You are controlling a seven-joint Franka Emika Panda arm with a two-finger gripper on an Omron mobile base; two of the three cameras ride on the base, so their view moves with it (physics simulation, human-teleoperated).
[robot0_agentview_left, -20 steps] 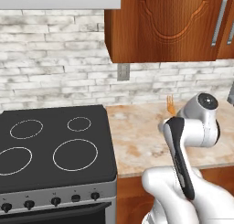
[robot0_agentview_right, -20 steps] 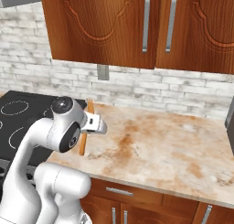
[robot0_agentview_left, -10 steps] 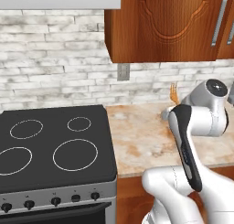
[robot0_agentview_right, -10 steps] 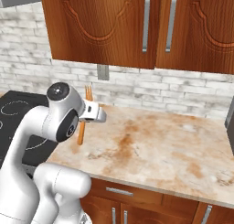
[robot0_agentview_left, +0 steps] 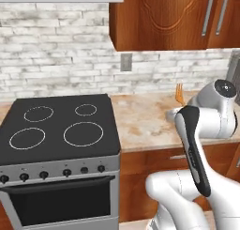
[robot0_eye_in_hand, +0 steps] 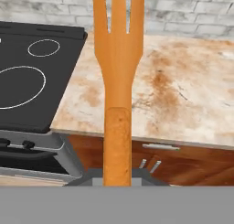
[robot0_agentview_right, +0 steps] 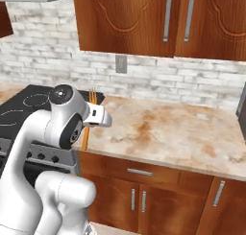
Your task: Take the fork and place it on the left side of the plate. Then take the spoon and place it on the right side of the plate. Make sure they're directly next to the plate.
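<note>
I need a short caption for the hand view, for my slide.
Orange fork held upright, tines up, above the stove and counter.

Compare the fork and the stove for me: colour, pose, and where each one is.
The fork is slim and orange; the stove is broad, with a black cooktop. The fork stands tines up in the shut gripper, off the counter; the stove sits on the floor, left of the counter. Nothing plainly shared.

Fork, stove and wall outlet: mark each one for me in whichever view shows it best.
Fork (robot0_eye_in_hand: pixel 118 77): hand view, on the neck just below the tines.
Stove (robot0_agentview_left: pixel 58 130): left base view, on the black cooktop between the burner rings.
Wall outlet (robot0_agentview_right: pixel 120 64): right base view, on the middle of its cover plate.
</note>
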